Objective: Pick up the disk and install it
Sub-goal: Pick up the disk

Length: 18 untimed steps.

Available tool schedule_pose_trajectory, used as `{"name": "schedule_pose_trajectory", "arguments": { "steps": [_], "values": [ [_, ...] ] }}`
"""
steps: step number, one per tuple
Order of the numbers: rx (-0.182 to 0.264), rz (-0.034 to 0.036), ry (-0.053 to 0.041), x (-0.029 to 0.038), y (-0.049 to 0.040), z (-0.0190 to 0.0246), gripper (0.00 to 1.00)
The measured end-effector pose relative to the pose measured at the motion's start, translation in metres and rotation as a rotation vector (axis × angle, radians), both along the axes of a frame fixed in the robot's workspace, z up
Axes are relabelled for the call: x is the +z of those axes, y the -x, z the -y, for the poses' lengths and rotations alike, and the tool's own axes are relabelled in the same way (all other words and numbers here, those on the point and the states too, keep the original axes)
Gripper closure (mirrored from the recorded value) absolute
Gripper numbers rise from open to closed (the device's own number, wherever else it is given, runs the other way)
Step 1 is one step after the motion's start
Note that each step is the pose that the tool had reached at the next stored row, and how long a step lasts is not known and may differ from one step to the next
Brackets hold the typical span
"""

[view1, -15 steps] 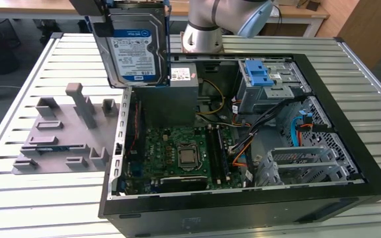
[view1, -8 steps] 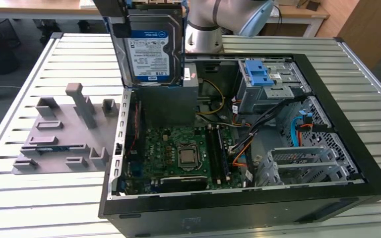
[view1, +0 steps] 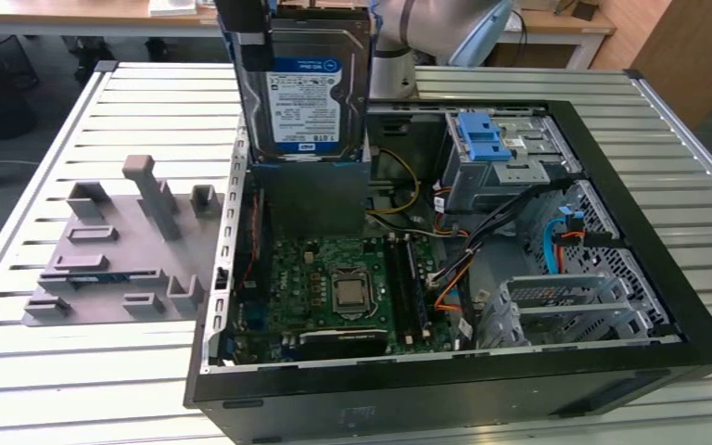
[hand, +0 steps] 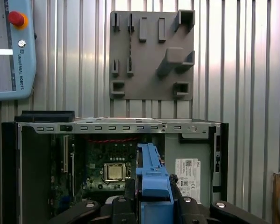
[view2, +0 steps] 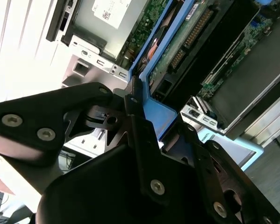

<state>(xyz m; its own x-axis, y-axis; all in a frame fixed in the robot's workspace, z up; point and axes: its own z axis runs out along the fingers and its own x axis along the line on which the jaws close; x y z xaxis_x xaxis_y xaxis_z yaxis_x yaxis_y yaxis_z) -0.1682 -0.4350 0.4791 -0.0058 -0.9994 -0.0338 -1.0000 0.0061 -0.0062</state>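
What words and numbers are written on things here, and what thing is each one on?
Disk, blue-and-white label: "WD" and "1.0TB" in large print; the small print is too blurred to read.
Power supply box, white label: tiny print, too small to read.
Teach pendant, along its edge: one short line of capital letters, a maker's name.
Motherboard: no print that can be made out.

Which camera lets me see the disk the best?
The exterior view: the disk is upright above the open computer case, its labelled face towards the camera. The first wrist view shows its blue carrier edge-on; the second wrist view shows the carrier's corner up close.
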Motion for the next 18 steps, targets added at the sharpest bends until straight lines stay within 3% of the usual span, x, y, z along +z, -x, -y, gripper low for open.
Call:
{"name": "schedule_pose_trajectory", "arguments": {
  "steps": [18],
  "values": [
    [0.0,0.0001,-0.0002,-0.0002,-0.0504,0.0,0.64]
  ]
}}
